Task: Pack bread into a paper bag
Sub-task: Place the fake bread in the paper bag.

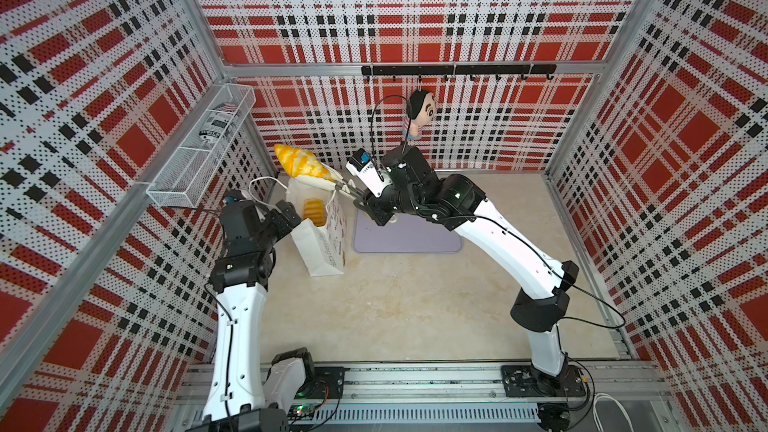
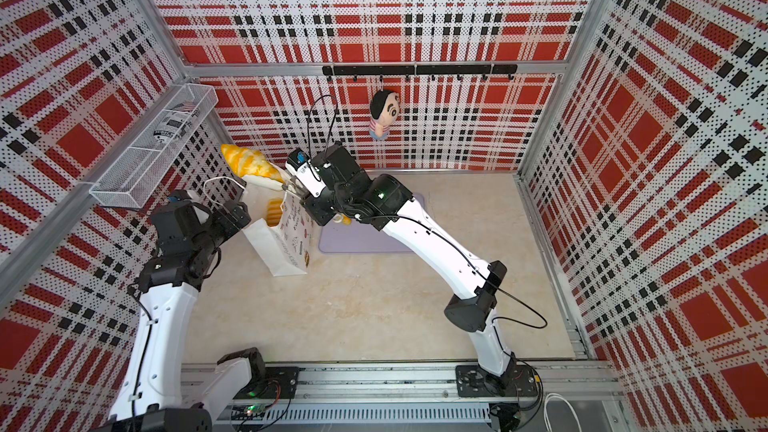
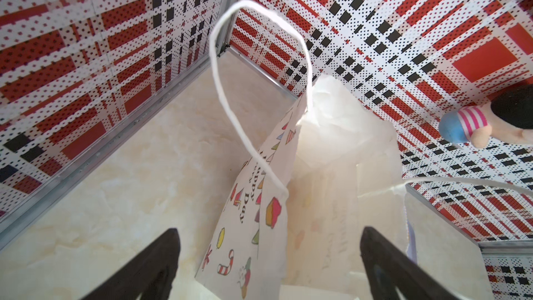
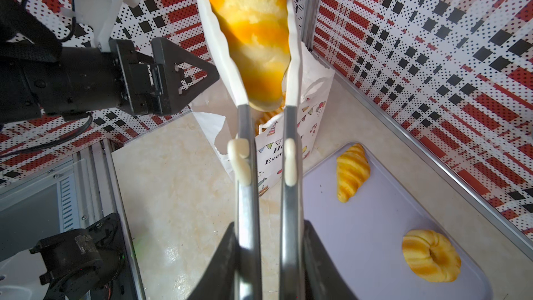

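One croissant (image 1: 301, 162) hangs over the paper bag (image 1: 320, 251) in tongs (image 4: 245, 197) clamped by the right gripper (image 4: 268, 225), long axis along the tongs, free tip pointing away from that gripper. Left gripper (image 3: 269, 229): wide.

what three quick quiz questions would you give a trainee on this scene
1. True or false: the left gripper is open.
2. What holds the raised croissant? A: the left gripper. B: tongs in the right gripper. C: both grippers directly.
3. How many breads lie on the tray?

Key
1. True.
2. B.
3. Two: a small croissant and a ring bun.
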### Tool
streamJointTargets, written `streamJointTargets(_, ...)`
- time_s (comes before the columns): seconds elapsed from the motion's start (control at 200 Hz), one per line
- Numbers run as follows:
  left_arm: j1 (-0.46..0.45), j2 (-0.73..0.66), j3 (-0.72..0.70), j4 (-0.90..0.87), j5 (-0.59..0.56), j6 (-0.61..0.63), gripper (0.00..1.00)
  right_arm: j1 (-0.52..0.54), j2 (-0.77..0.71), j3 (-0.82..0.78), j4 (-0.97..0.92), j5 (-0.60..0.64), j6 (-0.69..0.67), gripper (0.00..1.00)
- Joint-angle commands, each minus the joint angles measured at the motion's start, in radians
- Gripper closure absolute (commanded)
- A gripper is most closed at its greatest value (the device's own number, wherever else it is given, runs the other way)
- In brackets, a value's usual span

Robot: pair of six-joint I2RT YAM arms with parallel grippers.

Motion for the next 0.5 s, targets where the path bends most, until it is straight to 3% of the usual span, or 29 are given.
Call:
streamJointTargets(0.0,-0.005,-0.039,-0.015,-0.004,-0.046,0.001,0.02,0.007,0.009,0.035,0.086,-0.019,0.017,0.75)
streamJointTargets(0.251,-0.005,-0.104,-0.013,-0.014,-0.07,0.025,0.02,0.007,0.093,0.057,0.094,-0.038,0.041,0.75)
streamJointTargets(0.491,-0.005,-0.183,-0.031,-0.011,0.072,0.149,0.02,0.007,0.135,0.067,0.086,-0.035,0.067,0.75)
